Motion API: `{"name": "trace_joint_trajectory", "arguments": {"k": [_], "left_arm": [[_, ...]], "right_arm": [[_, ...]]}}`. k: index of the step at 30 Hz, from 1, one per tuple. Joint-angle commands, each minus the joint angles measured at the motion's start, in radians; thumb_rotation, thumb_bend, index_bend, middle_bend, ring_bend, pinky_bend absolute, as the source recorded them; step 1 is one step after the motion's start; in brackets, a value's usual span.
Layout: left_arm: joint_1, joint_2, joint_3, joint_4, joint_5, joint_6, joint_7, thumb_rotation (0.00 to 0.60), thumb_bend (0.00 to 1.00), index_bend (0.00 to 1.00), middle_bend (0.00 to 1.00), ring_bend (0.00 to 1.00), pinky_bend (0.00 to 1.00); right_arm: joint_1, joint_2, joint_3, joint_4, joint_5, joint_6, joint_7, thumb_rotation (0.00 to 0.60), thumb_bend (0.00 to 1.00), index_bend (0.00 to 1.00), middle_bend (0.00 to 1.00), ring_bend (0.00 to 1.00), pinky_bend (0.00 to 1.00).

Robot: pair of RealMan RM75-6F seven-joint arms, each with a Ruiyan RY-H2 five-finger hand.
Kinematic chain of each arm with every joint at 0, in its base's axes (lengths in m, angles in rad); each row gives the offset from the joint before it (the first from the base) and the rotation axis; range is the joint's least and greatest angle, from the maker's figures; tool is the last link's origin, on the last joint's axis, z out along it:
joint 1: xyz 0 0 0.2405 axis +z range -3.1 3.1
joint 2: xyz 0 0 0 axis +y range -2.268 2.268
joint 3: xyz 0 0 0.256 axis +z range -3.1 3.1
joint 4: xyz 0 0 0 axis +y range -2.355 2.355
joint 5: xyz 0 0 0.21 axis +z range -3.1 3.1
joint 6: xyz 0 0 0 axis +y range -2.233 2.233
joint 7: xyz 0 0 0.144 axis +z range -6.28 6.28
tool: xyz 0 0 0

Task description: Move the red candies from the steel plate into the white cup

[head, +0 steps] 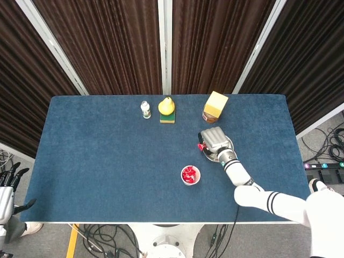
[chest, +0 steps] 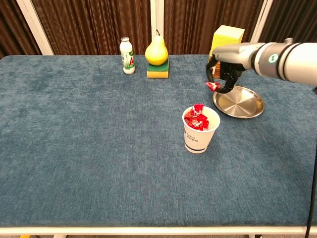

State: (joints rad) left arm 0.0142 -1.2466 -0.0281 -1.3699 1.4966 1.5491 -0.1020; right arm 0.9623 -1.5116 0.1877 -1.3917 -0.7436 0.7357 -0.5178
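Right now the right hand (chest: 225, 69) pinches one red candy (chest: 213, 86) at its fingertips, candy hanging just below and to the left side of the hand, above the counter (chest: 99, 148) by the left rim of the steel plate (chest: 238, 102); in the head view the same candy (head: 201, 146) pokes out at the left edge of the right hand (head: 213, 141), which covers most of the steel plate (head: 230, 145)

Candy is small, bright red, crinkly wrapper, a twisted end visible. Steel plate is round, shiny, shallow, and its visible surface in the chest view is bare metal, no candy seen on it. White cup (chest: 200, 130) stands upright on the counter, near the plate, in front of it and to its left, apart from the hand; it has some dark print on its side and is heaped with red candies (chest: 197, 119), top ones poking over the rim. From the head view the white cup (head: 190, 175) shows red filling

Left hand (head: 7, 185) sits at the far left edge of the head view, off the counter, fingers apart, holding nothing

Along the back of the counter: small bottle (chest: 127, 56), yellow pear (chest: 156, 49) on a green sponge (chest: 157, 69), yellow block (chest: 227, 41) on top of a brown jar (chest: 215, 67), jar partly behind the right hand
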Motion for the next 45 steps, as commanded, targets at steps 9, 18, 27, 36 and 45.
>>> {"name": "trace_joint_trajectory", "arguments": {"k": [9, 18, 27, 36, 45], "left_arm": [[0.006, 0.007, 0.003, -0.014, 0.003, 0.011, 0.009, 0.6, 0.1, 0.23, 0.16, 0.18, 0.16], [0.01, 0.002, 0.005, -0.007, -0.003, 0.008, 0.004, 0.6, 0.1, 0.23, 0.16, 0.18, 0.16], [0.011, -0.005, 0.005, 0.008, -0.003, 0.008, -0.008, 0.6, 0.1, 0.23, 0.16, 0.18, 0.16], [0.011, -0.008, 0.004, 0.015, -0.002, 0.008, -0.012, 0.6, 0.1, 0.23, 0.16, 0.18, 0.16], [0.001, -0.004, -0.003, 0.01, 0.004, 0.008, -0.012, 0.6, 0.1, 0.23, 0.16, 0.18, 0.16]], "right_arm": [[-0.14, 0.208, -0.073, -0.391, -0.436, 0.111, 0.202, 0.6, 0.37, 0.59, 0.95, 0.98, 1.0], [-0.134, 0.162, -0.115, -0.36, -0.469, 0.105, 0.146, 0.6, 0.37, 0.58, 0.95, 0.97, 1.0], [-0.124, 0.127, -0.122, -0.335, -0.43, 0.101, 0.093, 0.6, 0.34, 0.48, 0.95, 0.97, 1.0], [-0.129, 0.137, -0.119, -0.351, -0.423, 0.119, 0.093, 0.6, 0.33, 0.36, 0.95, 0.97, 1.0], [-0.268, 0.273, -0.106, -0.422, -0.486, 0.339, 0.185, 0.6, 0.33, 0.35, 0.89, 0.9, 1.0]]}}
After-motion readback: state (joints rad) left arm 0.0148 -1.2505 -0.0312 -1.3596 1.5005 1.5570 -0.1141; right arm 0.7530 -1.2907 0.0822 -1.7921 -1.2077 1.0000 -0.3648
